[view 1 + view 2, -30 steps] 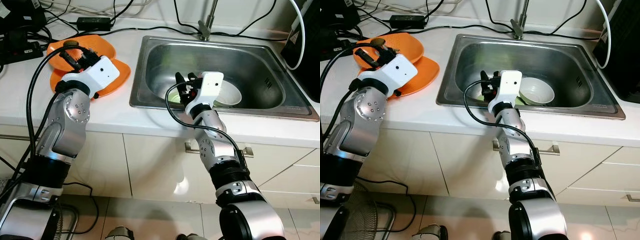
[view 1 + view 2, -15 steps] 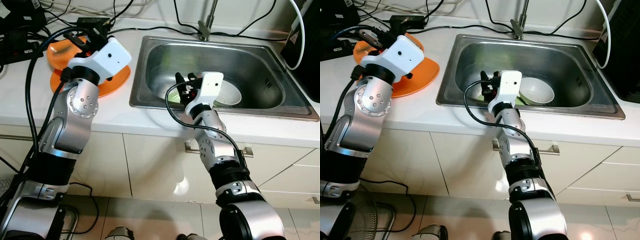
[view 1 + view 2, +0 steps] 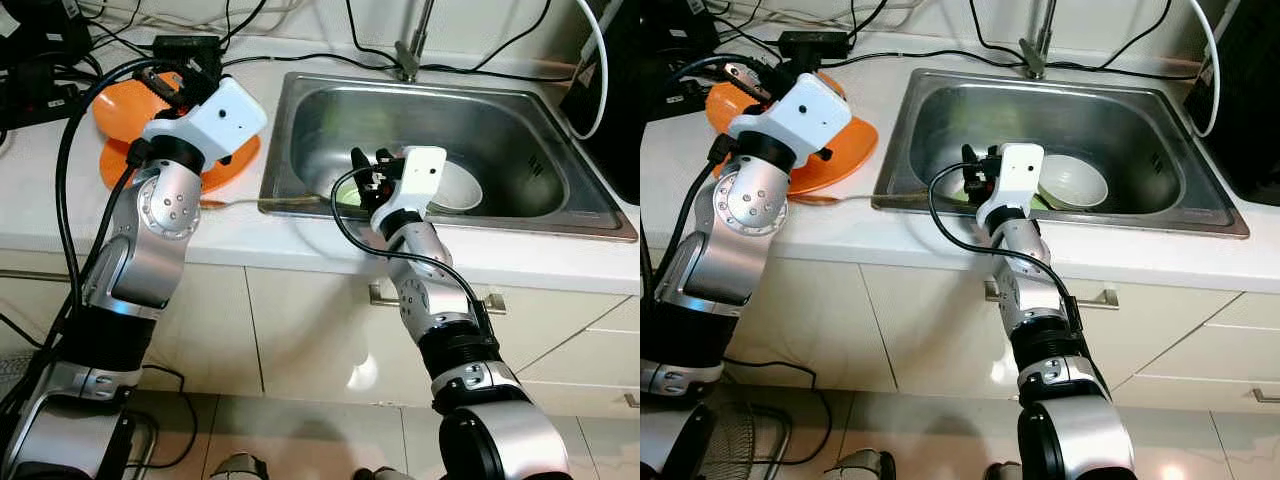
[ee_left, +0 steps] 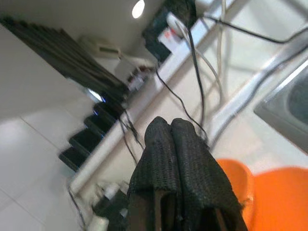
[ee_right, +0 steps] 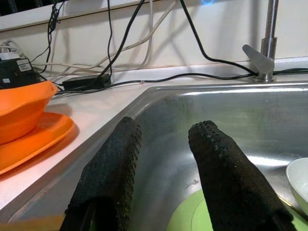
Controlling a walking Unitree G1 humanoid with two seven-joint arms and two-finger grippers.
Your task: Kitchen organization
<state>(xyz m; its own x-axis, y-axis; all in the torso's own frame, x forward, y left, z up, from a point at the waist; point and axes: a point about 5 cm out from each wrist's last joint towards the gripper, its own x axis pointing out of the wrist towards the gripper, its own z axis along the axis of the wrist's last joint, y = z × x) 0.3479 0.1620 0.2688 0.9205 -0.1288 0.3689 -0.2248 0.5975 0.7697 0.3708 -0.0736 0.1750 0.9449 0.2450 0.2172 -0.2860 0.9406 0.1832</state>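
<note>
- We take the steel sink as our landmark; its faucet stands at the back rim, cut off at the top of the head views.
- Our right gripper hangs over the sink's front-left part, fingers spread apart with nothing between them.
- Inside the sink, a white bowl sits just beside that gripper, partly hidden behind the white wrist housing.
- A green plate lies under the right gripper; we see only slivers of it.
- Our left gripper is raised above the counter left of the sink, its two fingers pressed together; we see nothing held between them.
- An orange plate and an orange bowl rest on the counter left of the sink, both largely covered by our left arm.
- A thin pale stick-like thing lies along the sink's front-left rim; we cannot tell what it is.
- Black cables trail along the counter behind the sink.
</note>
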